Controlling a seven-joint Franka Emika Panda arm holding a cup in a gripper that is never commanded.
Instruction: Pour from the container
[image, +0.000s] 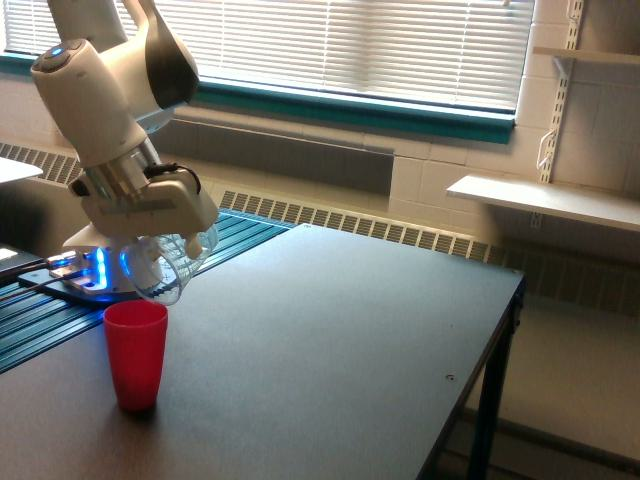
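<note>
**Jar tipped above the red cup**

My tool (172, 247) is closed on the jar (172, 262), gripping its upper part. The fingers are mostly hidden behind the white tool housing and the clear wall of the jar, so the exact contact line cannot be read.

Jar position: held in the air, clear of the surface (330, 350), at the exterior view's left. It is tilted steeply, with the mouth facing down and toward the exterior view's left. The lowest edge of the jar sits just above the rim of the cup (135, 354) and slightly toward the exterior view's right of the cup's centre. Jar and cup do not touch.

Jar contents: the wall is see-through. I cannot tell whether any pieces are inside; only pale reflections and a blue glow from behind show through it.

Cup: red, opaque, upright, standing on the dark surface near its front left corner as the exterior view shows it. Its inside is not visible from this angle.

Arm: my white arm (100, 90) comes down from the upper left of the exterior view and bends at the wrist above the jar.

Background: a base (85, 275) with a blue light sits behind the jar. Blinds (350, 45) cover the window, and a white shelf (545, 200) is fixed to the wall at the exterior view's right.
</note>
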